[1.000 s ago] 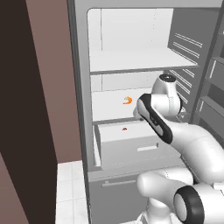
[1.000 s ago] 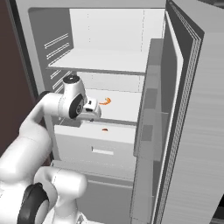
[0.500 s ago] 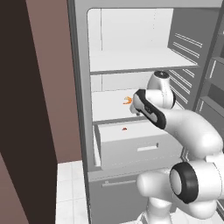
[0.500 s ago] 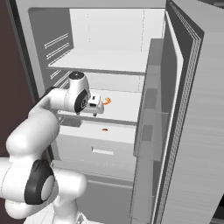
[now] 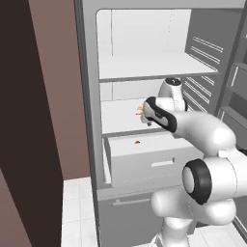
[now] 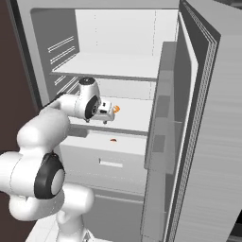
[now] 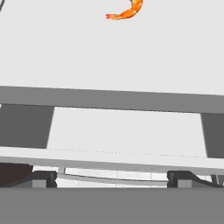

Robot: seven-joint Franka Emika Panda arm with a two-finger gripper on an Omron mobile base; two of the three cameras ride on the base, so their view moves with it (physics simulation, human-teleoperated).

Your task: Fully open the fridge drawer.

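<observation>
Fridge [image 5: 91,72] open, white interior, ribbed door [image 6: 212,142] swung right; brown wall left, white tile floor. Two shelves, one fridge drawer [image 5: 149,161] under lower shelf [image 7: 109,52], pulled partway out, slot handle on front. One orange shrimp [image 7: 127,12] on shelf. My gripper [image 7: 111,177] above drawer, fingers [image 7: 41,178] wide apart, holding nothing.

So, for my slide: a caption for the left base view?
Fridge drawer pulled partly out, gripper raised at the shelf above it.

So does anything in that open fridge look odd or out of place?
Yes: an orange shrimp lies loose and unwrapped on the bare white shelf above the fridge drawer, which is pulled out; a small red bit sits inside it.
</observation>
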